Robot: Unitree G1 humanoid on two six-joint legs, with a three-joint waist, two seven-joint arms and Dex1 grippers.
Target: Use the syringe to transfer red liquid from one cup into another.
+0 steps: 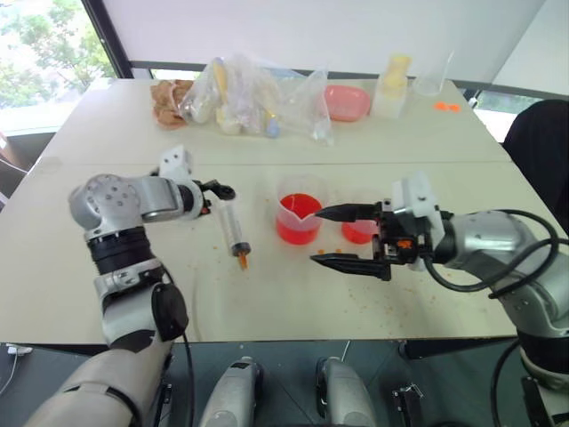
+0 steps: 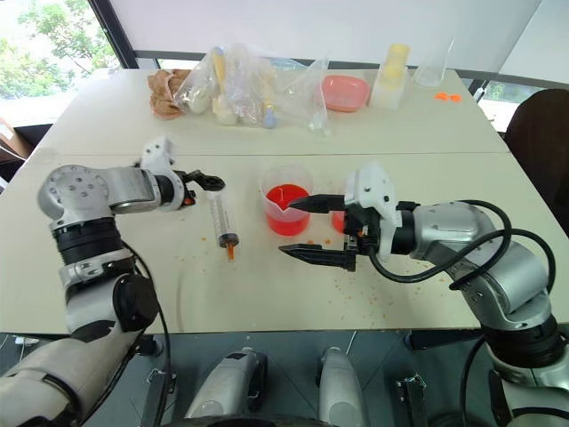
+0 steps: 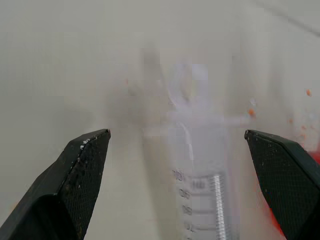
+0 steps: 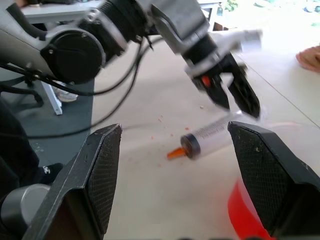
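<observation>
In the head view you have the syringe (image 1: pixel 234 228) lying flat on the worktop (image 1: pixel 267 302) at centre-left of the frame, its orange tip toward the bottom edge. Your left gripper (image 1: pixel 216 193) sits just above the plunger end, fingers apart and holding nothing. Just right of the syringe stands the spouted beaker (image 1: pixel 299 217) with red liquid (image 1: pixel 298 228) in its lower half. The smaller cup (image 1: pixel 359 230) is right of the beaker, partly hidden behind your right gripper (image 1: pixel 331 235), whose fingers are spread wide and empty, pointing toward frame left. Bags and containers (image 1: pixel 258 102) sit along the top of the frame.

In the left wrist view your two fingers (image 3: pixel 82 175) stand well apart at the lower corners, with the blurred syringe barrel (image 3: pixel 200 195) between them but touching neither.

In the right wrist view your fingers (image 4: pixel 102 170) are also wide apart. Between them, mid-frame, lies the syringe (image 4: pixel 207 137), with the left gripper (image 4: pixel 235 97) open just above it. The beaker's red shows at lower right (image 4: pixel 242 217).
</observation>
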